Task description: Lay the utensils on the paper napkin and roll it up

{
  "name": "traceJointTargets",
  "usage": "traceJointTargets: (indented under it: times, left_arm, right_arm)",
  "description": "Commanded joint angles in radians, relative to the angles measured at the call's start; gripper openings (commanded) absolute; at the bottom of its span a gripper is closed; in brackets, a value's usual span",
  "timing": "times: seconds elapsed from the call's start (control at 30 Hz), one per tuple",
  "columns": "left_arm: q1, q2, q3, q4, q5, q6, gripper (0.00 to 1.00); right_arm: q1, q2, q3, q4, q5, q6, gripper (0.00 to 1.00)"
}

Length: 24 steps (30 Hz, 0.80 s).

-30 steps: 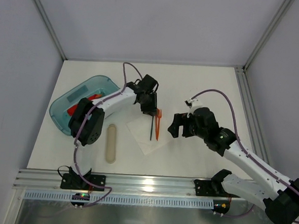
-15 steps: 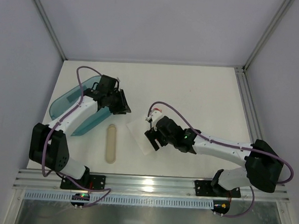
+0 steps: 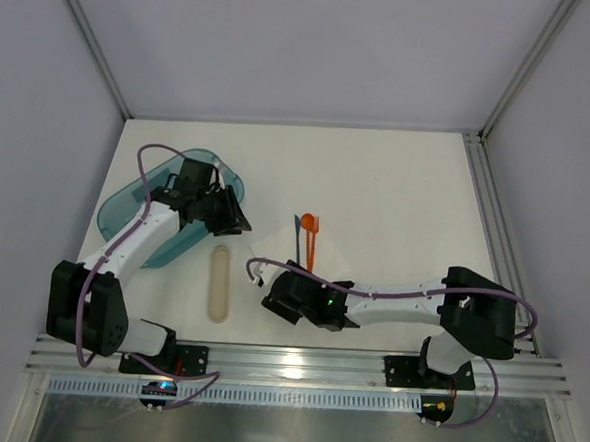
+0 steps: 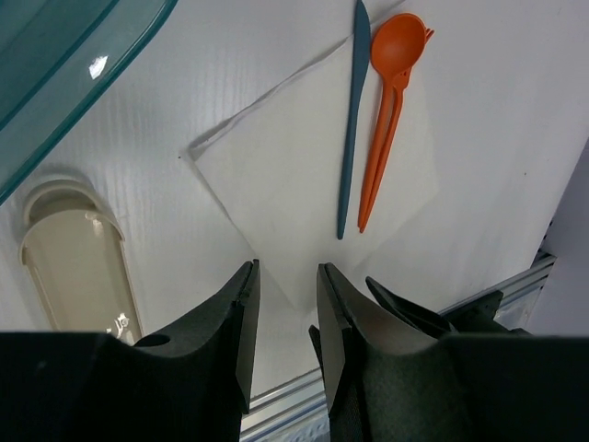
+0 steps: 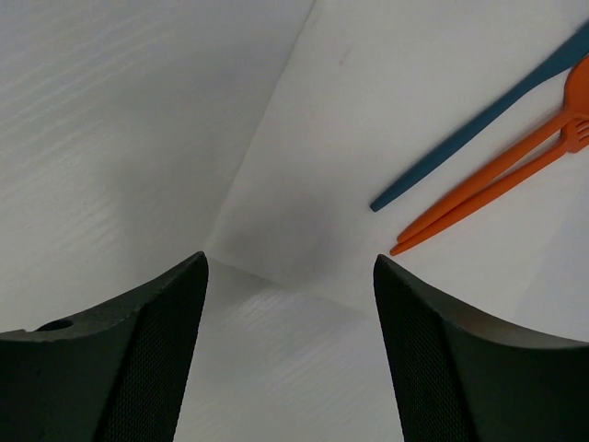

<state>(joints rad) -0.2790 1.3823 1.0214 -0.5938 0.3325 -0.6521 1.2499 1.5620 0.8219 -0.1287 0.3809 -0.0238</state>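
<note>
White bench, grey walls. Versus 1 s back: my left claw has left the utensils and pulled back beside the tray at the bench's left edge. My right claw has swung in from the right to the near corner of the napkin. Half a second ago it sat over the utensils; now they show again.

Utensils lie side by side on the napkin's far-right part: blue knife, then two orange pieces.

Left claw: narrow gap, nothing in it, just off the napkin's left corner. Right claw: wide, empty, with the napkin's near corner between its fingers; contact unclear.

Right wrist view shows that corner, which the top view hides under the claw. Only the left wrist view shows most of the napkin's outline. Beige piece lies near the bench's near edge, left of the napkin.
</note>
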Motion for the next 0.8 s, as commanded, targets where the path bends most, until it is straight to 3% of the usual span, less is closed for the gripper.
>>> traceJointTargets:
  times: [0.0, 0.77]
  left_arm:
    - [0.009, -0.009, -0.010, 0.055, 0.071, -0.012, 0.35]
    - [0.008, -0.006, -0.021, 0.060, 0.063, -0.020, 0.36]
  right_arm:
    - [0.040, 0.029, 0.003, 0.035, 0.127, -0.028, 0.73]
    - [0.137, 0.099, -0.004, 0.047, 0.179, -0.074, 0.69]
